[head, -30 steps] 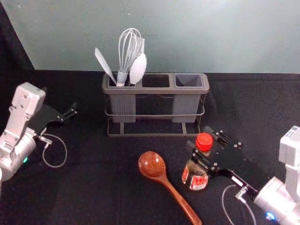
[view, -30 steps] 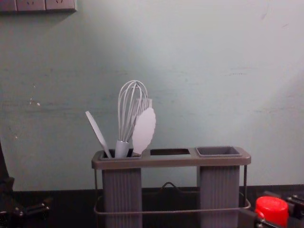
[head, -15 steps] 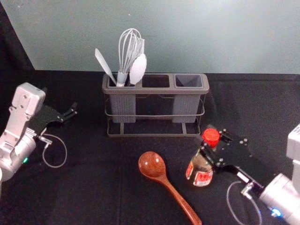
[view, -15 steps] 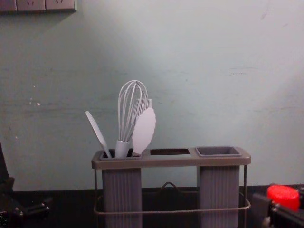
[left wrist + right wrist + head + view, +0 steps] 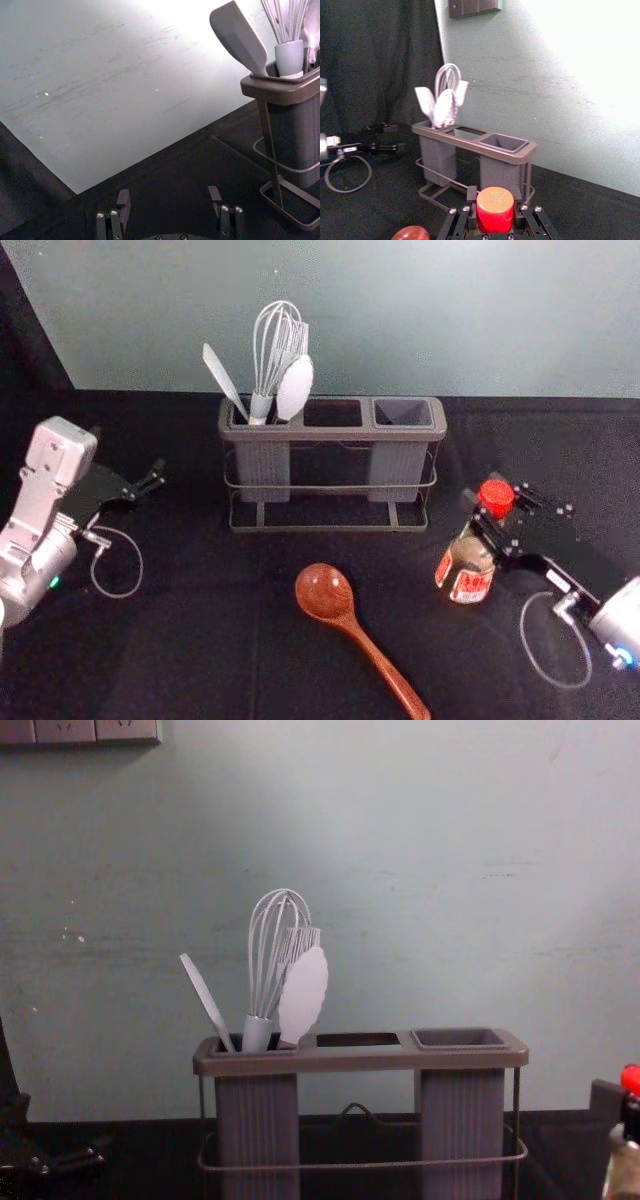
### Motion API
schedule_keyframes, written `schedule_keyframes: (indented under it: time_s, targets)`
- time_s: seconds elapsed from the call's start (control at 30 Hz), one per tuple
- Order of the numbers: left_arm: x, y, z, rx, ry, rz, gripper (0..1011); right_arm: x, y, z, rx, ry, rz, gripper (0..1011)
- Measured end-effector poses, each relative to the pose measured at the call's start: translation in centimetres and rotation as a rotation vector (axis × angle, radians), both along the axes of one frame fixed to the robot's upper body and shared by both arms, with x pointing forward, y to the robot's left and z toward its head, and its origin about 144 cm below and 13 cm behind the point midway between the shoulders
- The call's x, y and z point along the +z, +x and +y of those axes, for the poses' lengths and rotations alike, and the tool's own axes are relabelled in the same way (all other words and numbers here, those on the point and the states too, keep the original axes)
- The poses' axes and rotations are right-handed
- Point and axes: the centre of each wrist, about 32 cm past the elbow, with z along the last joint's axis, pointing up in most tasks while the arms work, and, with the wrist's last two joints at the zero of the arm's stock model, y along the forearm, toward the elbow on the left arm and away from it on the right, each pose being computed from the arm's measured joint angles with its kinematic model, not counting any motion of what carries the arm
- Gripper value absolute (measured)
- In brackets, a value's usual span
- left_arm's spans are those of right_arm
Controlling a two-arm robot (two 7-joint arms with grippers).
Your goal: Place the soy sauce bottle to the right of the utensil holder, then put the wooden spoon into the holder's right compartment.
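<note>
For this step, we should bring the soy sauce bottle [image 5: 466, 568] beside the holder [image 5: 335, 432], make it upright, and release only when its base sits flat on the table [image 5: 200, 650]. The right gripper [image 5: 495, 496] is closed around the bottle near the red cap [image 5: 495, 209], to the holder's front right, its arm reaching inward. The left gripper [image 5: 169, 194] waits at left, fingers wide. The wooden spoon [image 5: 325, 592] lies before the holder.
</note>
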Motion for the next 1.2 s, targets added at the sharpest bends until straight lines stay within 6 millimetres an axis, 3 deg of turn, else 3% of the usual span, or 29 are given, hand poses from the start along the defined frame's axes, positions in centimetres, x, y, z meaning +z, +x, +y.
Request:
schedule_keyframes:
  time_s: [0.47,0.83,1.2]
  targets:
    - [0.0,0.0,0.0,0.000,0.000,0.000,1011,-0.2,4.0,-1.2,-0.063,0.037,-0.003,392]
    - [0.0,0.0,0.0,0.000,0.000,0.000,1011,-0.1,7.4,-1.0,-0.082,0.027,0.009,392]
    - [0.0,0.0,0.0,0.000,0.000,0.000,1011,-0.2,9.3,-0.5,-0.088,0.022,0.024,392]
